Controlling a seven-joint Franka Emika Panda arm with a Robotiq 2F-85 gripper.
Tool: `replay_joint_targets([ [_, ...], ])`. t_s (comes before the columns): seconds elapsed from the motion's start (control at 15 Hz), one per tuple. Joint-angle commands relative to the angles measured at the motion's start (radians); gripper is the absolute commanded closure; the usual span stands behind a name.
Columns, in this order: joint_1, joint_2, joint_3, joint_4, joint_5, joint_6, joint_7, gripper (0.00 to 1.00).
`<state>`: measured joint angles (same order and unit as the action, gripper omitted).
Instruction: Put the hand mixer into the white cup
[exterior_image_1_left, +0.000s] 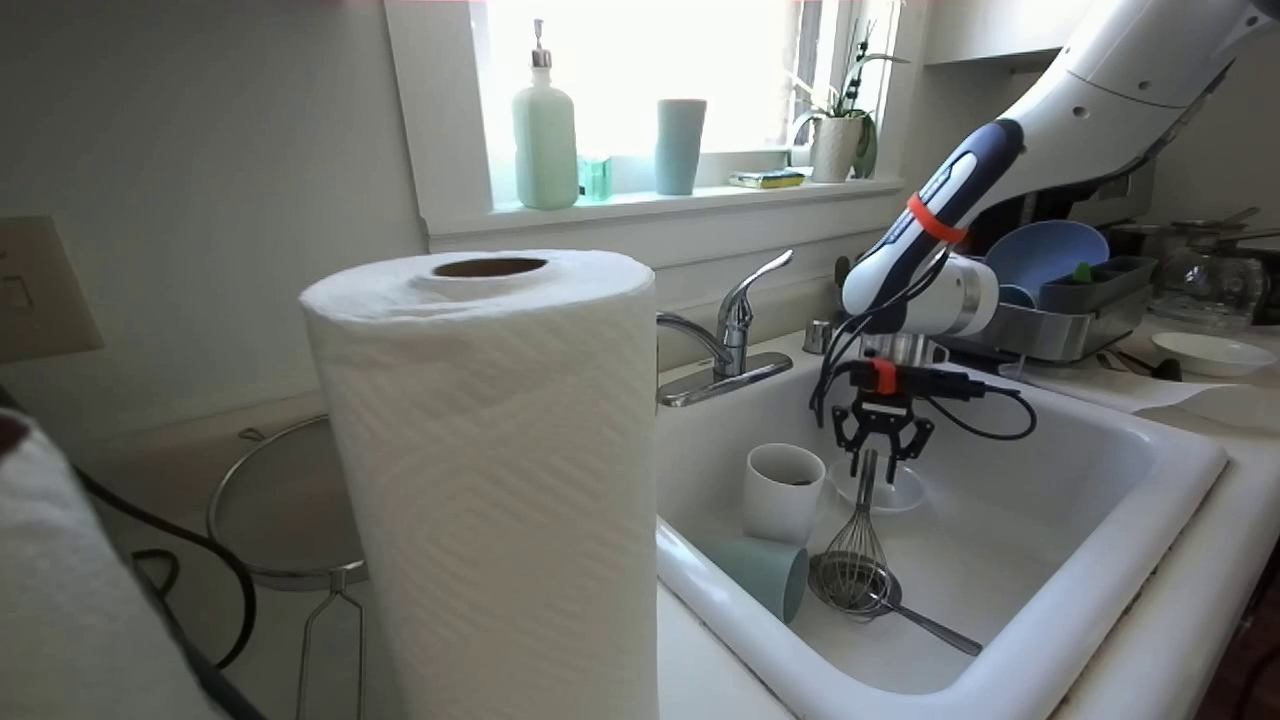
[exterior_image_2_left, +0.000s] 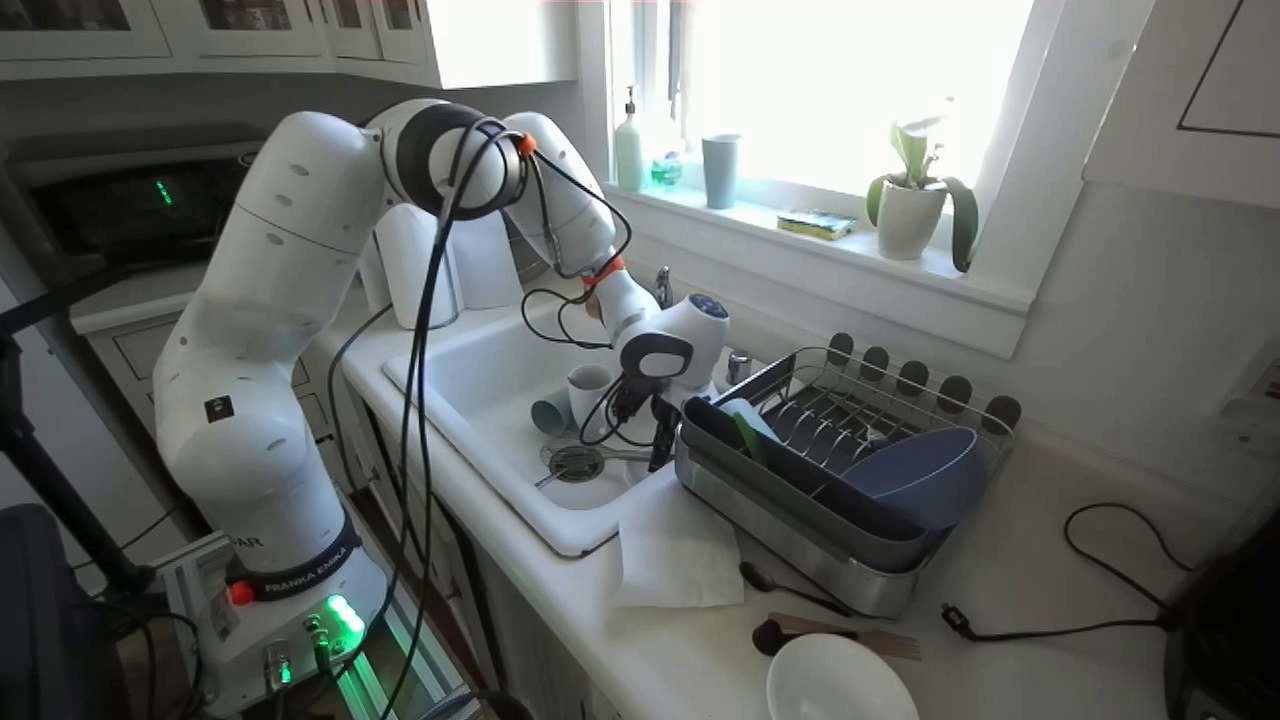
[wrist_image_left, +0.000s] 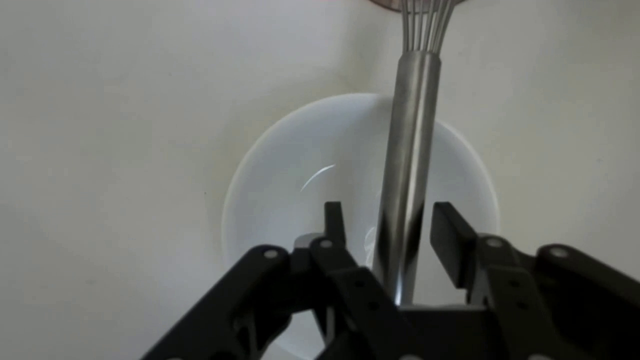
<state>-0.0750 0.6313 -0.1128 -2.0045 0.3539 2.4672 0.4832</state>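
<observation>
My claw stands apart, astride the handle of the whisk; in an exterior view, the white cup is upright, left of it.

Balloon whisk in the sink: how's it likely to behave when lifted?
The balloon whisk should be stiff along its straight metal handle. That handle's smooth, rounded surface may let it twist or slip in the gripper. Its thin wire loops look springy, so they'd likely flex if bumped.

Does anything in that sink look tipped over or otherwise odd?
Yes: the blue-green cup lies on its side in the sink, while the white cup next to it stands upright. I see no clear spill or damage.
</observation>
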Motion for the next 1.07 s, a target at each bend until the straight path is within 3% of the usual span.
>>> replay_joint_targets([
  [0.0,0.017,0.030,-0.016,0.036,-0.011,0.007,0.034,0.79],
  [0.2,0.018,0.046,-0.020,0.047,-0.012,0.015,0.038,0.99],
  [0.67,0.083,-0.061,-0.068,-0.021,-0.065,0.040,0.088,0.94],
  [1.0,0.167,-0.189,-0.132,-0.077,-0.187,0.032,0.216,0.94],
])
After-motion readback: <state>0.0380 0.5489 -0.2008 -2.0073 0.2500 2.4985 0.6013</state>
